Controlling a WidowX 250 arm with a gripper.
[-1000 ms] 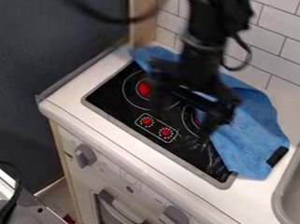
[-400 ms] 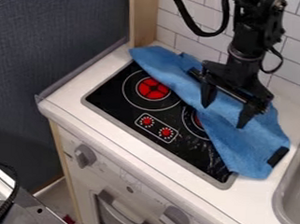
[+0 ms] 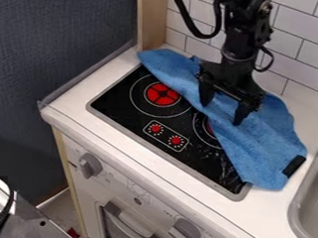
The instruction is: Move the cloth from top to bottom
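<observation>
In the camera view, the blue cloth [image 3: 254,140] runs slantwise from the upper corner of the stove [image 3: 122,100] toward the sink [image 3: 309,197]. The empty gripper [image 3: 221,113] hangs over its middle, fingers parted roughly along the cloth's length (lowering seems next).

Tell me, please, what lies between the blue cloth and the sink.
In the camera view, a narrow strip of white countertop separates the blue cloth from the grey sink; the two do not touch.
</observation>
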